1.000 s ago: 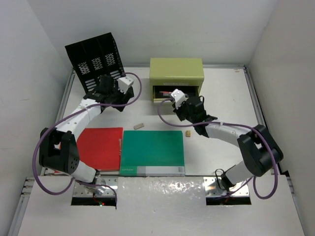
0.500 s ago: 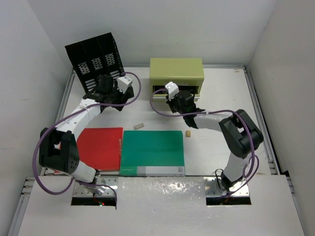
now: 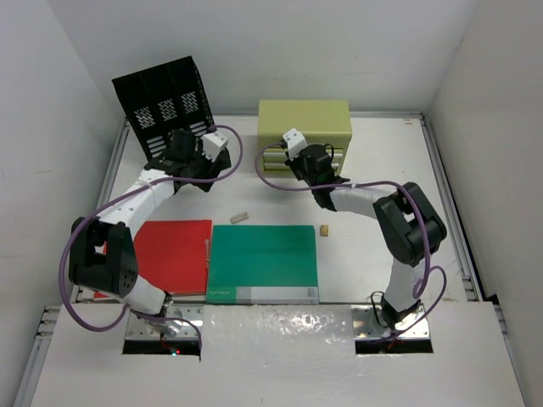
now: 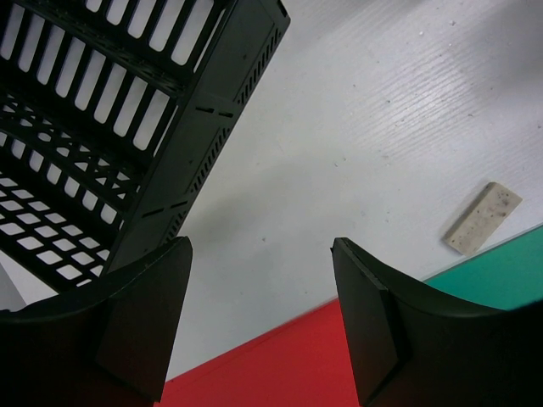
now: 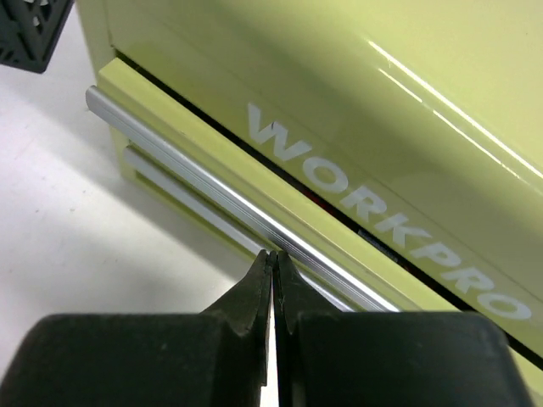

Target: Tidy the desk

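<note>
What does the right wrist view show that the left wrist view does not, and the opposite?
Only right wrist: the olive-green drawer box with WORKPRO lettering and a silver handle; the right claw, shut, tips at that handle. Only left wrist: the red folder, a corner of the green folder, a small beige block; the left claw, open and empty. Both: the white desk and the black mesh rack, just a corner of it in the right wrist view.

The right hand (image 5: 273,254) sits tight against the drawer box (image 3: 305,119) front — no way forward there. Bare worktop (image 3: 390,153) lies open right of the box; the black rack (image 3: 161,102) blocks the far-left corner.
</note>
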Controlling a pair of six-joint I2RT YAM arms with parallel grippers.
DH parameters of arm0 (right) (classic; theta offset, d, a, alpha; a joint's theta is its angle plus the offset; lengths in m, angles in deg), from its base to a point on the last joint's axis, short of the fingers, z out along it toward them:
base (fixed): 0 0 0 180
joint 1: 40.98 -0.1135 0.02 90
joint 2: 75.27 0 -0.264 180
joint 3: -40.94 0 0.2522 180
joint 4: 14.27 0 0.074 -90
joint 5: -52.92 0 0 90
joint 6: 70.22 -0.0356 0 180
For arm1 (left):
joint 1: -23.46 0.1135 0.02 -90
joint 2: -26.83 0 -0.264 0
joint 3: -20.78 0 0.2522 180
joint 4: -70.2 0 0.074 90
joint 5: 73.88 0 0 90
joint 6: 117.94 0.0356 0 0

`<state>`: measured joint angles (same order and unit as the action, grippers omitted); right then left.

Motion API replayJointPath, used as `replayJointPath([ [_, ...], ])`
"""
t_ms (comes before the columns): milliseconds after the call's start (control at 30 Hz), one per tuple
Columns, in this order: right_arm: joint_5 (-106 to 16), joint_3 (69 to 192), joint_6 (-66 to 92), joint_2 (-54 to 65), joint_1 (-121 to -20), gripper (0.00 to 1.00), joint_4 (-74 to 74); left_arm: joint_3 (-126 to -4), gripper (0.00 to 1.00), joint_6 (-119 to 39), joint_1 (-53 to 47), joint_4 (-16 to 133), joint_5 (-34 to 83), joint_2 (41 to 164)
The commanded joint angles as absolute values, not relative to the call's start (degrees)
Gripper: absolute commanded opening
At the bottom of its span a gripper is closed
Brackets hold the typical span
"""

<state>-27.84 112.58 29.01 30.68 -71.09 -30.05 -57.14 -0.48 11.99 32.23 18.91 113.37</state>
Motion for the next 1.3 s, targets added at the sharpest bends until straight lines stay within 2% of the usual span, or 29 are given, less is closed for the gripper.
replayJointPath([
  [0, -26.5, 115.5, 30.0, 31.8, -70.6, 0.00, -32.8, -58.2, 0.66, 0.0, 12.7, 34.0, 18.8, 113.5],
  [767, -24.4, 123.4, 38.1, 37.8, -69.6, 0.00, -28.9, -59.0, 0.65, 0.2, 12.8, 33.1, 18.6, 113.9],
  [967, -32.7, 116.6, 44.2, 33.5, -70.4, 0.01, -29.6, -59.1, 0.66, 0.4, 12.8, 33.0, 18.8, 114.2],
  [1000, -34.3, 113.3, 46.6, 32.5, -70.6, 0.09, -30.4, -59.2, 0.66, 0.4, 12.8, 32.8, 19.0, 114.4],
  [1100, -34.4, 109.2, 52.3, 28.6, -72.2, 0.25, -33.1, -59.3, 0.66, 0.4, 12.8, 32.8, 19.5, 114.5],
  [1133, -33.5, 107.3, 54.0, 27.3, -73.5, 0.39, -33.9, -59.4, 0.66, 0.4, 12.8, 32.6, 19.7, 114.5],
  [1233, -28.7, 104.9, 62.8, 26.8, -76.6, 0.60, -36.3, -59.5, 0.66, 0.6, 12.8, 32.5, 20.7, 114.6],
  [1267, -27.6, 105.3, 66.3, 27.9, -77.0, 0.61, -37.0, -59.5, 0.66, 0.6, 12.8, 32.5, 21.0, 114.7],
])
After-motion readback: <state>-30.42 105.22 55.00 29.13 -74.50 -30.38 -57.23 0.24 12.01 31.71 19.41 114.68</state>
